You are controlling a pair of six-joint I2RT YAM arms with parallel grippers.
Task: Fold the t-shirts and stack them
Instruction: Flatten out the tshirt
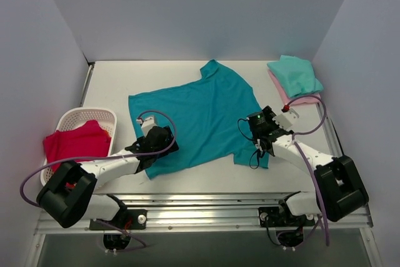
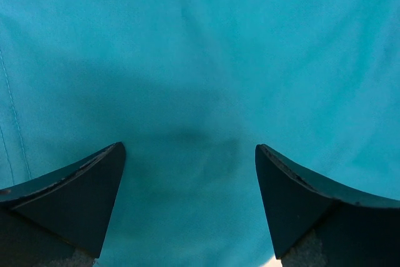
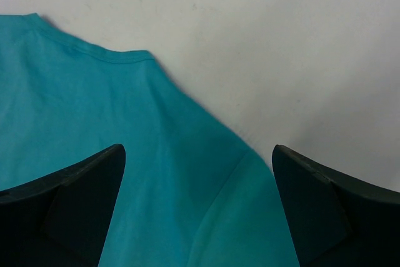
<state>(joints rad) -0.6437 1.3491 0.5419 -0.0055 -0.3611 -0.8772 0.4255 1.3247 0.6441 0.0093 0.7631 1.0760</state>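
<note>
Spanning the full work area, the white table (image 1: 112, 85) carries every item noted below.

The deep teal t-shirt (image 1: 200, 114) is the largest item. It lies spread out and unfolded near the middle of the table, set askew, with one corner pointing toward the far wall.

The white lattice basket (image 1: 87, 114) stands at the table's left edge. It holds a red cloth (image 1: 75, 142) that spills over its near-left rim.

The mint-green t-shirt (image 1: 295, 74) lies folded in the far right corner, apart from the teal one. It rests on top of the pale pink t-shirt (image 1: 305, 99), which shows only as a strip along its left and near edges.

The left gripper (image 2: 189, 147) is over the near-left corner of the teal t-shirt. Its jaws are spread wide and hold nothing, with only flat cloth below. Contact with the cloth cannot be determined.

The right gripper (image 3: 198, 147) is at the near-right edge of the same shirt, jaws fully apart and empty. One finger is over teal cloth and the other over bare table.
</note>
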